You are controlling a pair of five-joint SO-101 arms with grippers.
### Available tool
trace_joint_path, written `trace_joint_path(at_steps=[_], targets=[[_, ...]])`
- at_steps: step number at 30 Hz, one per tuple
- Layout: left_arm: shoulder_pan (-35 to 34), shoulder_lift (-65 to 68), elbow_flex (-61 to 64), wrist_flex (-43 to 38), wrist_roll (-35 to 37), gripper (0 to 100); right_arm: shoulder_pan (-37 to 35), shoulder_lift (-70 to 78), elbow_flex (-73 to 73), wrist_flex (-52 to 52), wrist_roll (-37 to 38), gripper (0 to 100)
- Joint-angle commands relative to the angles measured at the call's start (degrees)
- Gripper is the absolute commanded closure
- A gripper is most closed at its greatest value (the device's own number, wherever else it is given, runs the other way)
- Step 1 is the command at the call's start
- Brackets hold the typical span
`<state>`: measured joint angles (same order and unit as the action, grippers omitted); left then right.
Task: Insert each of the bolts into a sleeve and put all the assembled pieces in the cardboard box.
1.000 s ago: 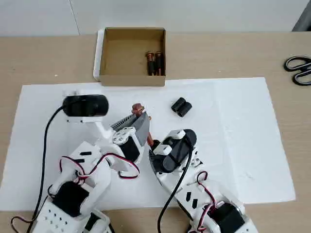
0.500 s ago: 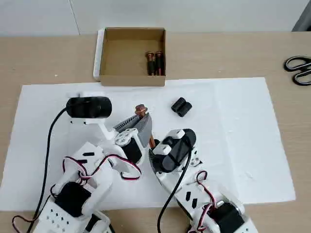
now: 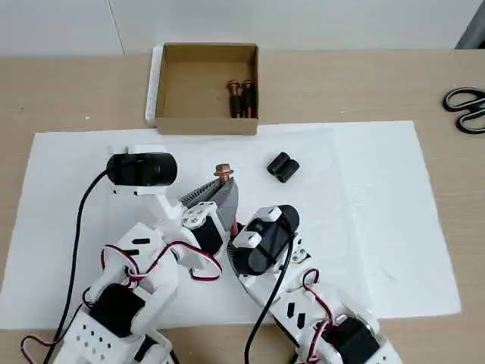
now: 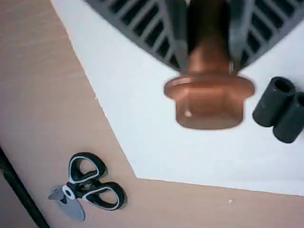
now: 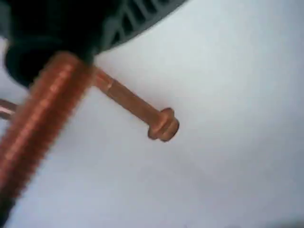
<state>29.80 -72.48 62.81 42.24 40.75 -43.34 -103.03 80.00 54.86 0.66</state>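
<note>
My left gripper (image 3: 225, 184) is shut on a copper bolt (image 3: 223, 171) held over the white paper, head toward the box; up close its flanged head (image 4: 209, 97) sticks out between the grey ribbed fingers (image 4: 142, 19). The right arm (image 3: 265, 239) sits just beside it. My right gripper (image 5: 52, 28) is shut on a black sleeve (image 5: 42, 47), and a threaded bolt shaft (image 5: 42, 128) meets the sleeve's end. Another bolt (image 5: 142, 114) lies flat on the paper. Two loose black sleeves (image 3: 283, 167) lie side by side. The cardboard box (image 3: 170, 83) holds two assembled pieces (image 3: 241, 98).
The white paper sheet (image 3: 364, 220) covers the middle of the wooden table, with open room on its right half. Black-handled scissors (image 3: 466, 106) lie at the table's far right edge, also in the left wrist view (image 4: 90, 185).
The left arm has shifted a little to the right with the bolt in its gripper. The right arm has drawn slightly toward the left arm.
</note>
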Motion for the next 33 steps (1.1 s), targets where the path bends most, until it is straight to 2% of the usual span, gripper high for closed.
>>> trace_joint_path(at_steps=[1,10,18,33], targets=[[0.4,-0.4,0.1,-2.4,-2.0,99,0.0,-0.4,-1.1,-1.9,0.2,99.5],[-3.5,-0.5,-1.5,-2.9,-2.5,99,0.0,-0.4,-1.1,-1.9,0.3,99.5],[-3.3,-0.5,-3.6,-1.2,-2.4,99,0.0,-0.4,-1.0,-1.9,0.3,99.5],[-2.1,-0.4,-3.7,-3.5,-2.2,99,-0.1,-0.4,-0.8,-1.9,0.2,99.5]])
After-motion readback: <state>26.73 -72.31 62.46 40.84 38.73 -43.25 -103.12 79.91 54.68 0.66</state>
